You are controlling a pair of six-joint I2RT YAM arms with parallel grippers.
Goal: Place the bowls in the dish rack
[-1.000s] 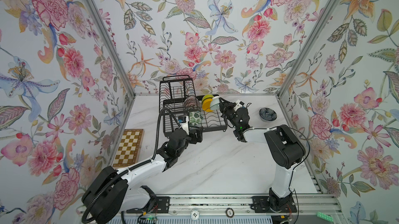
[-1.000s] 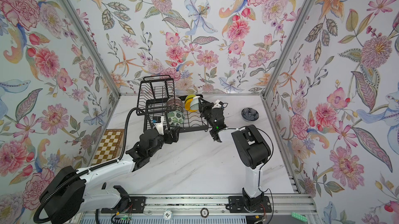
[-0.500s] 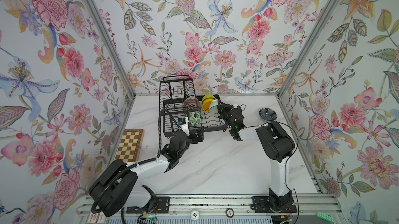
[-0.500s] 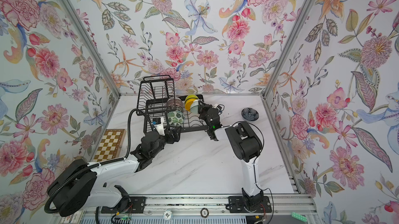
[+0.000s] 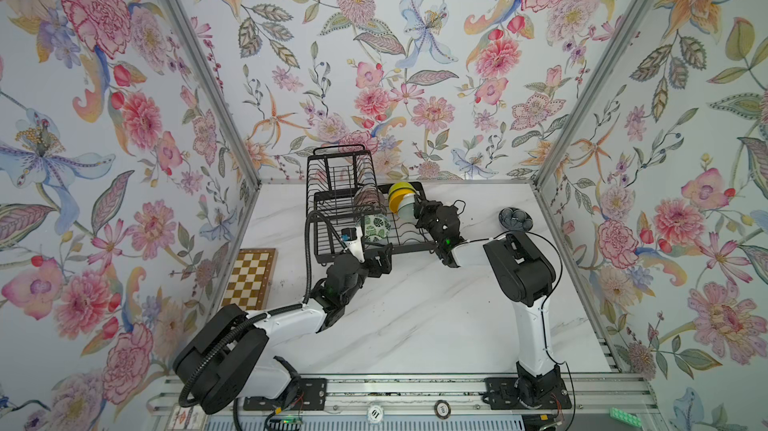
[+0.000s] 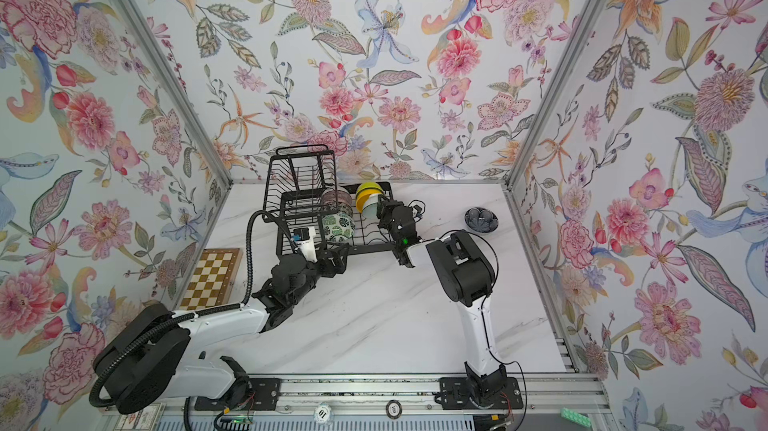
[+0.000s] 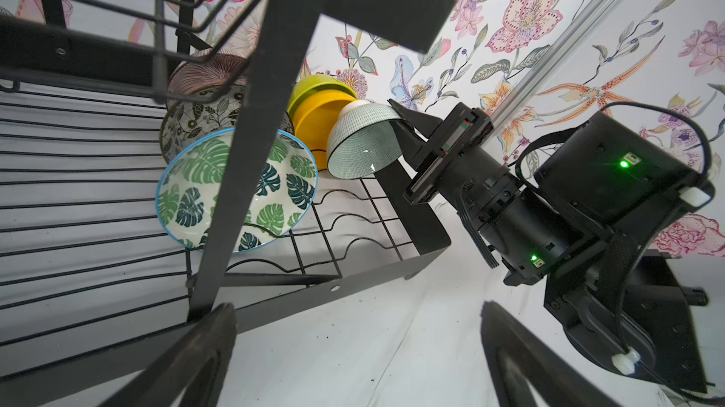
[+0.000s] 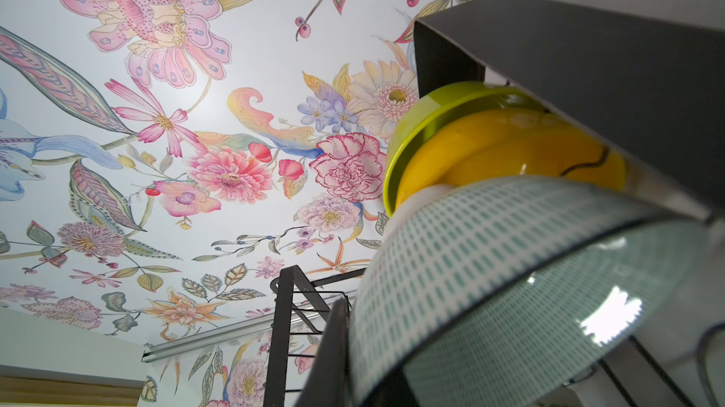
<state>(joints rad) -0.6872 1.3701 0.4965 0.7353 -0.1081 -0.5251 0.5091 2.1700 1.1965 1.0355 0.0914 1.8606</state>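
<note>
The black wire dish rack (image 5: pixel 338 167) (image 6: pixel 299 175) stands at the back of the table. On its lower tray lean a pink ribbed bowl (image 7: pixel 208 75), a black-and-white bowl (image 7: pixel 188 122), a green-leaf bowl (image 7: pixel 286 185), a lime green bowl (image 7: pixel 317 83) and an orange-yellow bowl (image 7: pixel 314 118). My right gripper (image 5: pixel 419 211) (image 8: pixel 361 354) is shut on the rim of the pale celadon bowl (image 7: pixel 361 142) (image 8: pixel 490 248), which is tilted against the orange-yellow one. My left gripper (image 5: pixel 371 251) (image 7: pixel 357 318) is open and empty at the rack's front edge. A dark blue bowl (image 5: pixel 515 219) sits on the table at the right.
A brown-and-cream chessboard (image 5: pixel 249 279) lies by the left wall. The rack's upright post (image 7: pixel 235 173) stands close in front of my left gripper. Floral walls close in the table on three sides. White marble tabletop (image 5: pixel 415 316) stretches in front of the rack.
My right gripper has carried the celadon bowl a little to the left, deeper into the rack against the orange-yellow bowl. The left gripper has barely shifted.
</note>
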